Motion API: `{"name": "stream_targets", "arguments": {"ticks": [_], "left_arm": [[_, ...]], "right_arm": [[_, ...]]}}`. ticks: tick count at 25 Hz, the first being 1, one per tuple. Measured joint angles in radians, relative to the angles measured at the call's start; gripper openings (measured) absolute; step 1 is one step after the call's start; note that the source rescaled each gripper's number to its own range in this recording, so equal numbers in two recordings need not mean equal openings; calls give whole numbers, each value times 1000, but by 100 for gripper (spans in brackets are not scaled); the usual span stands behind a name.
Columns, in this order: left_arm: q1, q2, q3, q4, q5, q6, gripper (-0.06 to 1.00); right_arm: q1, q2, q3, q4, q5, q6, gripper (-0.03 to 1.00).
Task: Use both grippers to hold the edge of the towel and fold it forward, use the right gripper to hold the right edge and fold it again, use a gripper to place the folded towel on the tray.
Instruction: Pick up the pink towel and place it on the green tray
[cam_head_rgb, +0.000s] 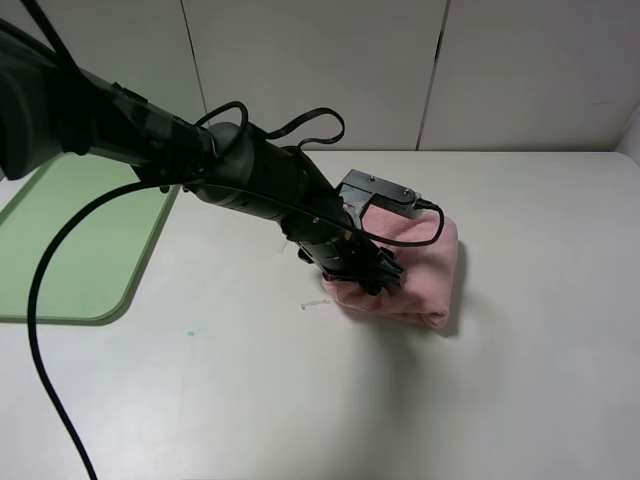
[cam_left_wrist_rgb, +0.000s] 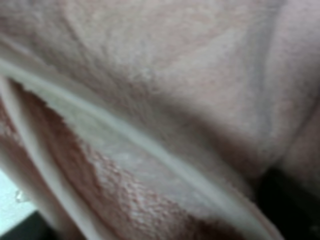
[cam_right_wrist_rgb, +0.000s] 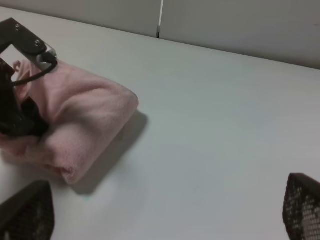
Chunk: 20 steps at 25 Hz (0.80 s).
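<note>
towel (cam_head_rgb: 425, 275) already folded into a thick bundle, lying on the surface (cam_head_rgb: 520, 380) right of the tray (cam_head_rgb: 80, 250). left end effector (cam_head_rgb: 385, 275) pressed into its left edge, grip impossible to tell. right end effector (cam_right_wrist_rgb: 160, 220) wide, empty. tray placement left.

A dusty-pink fluffy towel (cam_head_rgb: 432, 262) lies folded into a thick, rumpled bundle on the white table, right of centre. Its pale stitched hem (cam_left_wrist_rgb: 150, 145) curves across the plush pile close under my left wrist camera. My pale-green tray (cam_head_rgb: 70, 250), flat with rounded corners and a low rim, sits well apart at nine o'clock from the towel.
</note>
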Motion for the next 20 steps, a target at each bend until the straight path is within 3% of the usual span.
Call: {"name": "stream_targets", "arguments": {"ticks": [11,20], "left_arm": [[-2,1,-1,-2,5,0,14],[-2,1,-1,-2,5,1,13]], "right_arm": [[0,0,0,0,0,0,100],[0,0,0,0,0,1,100]]}}
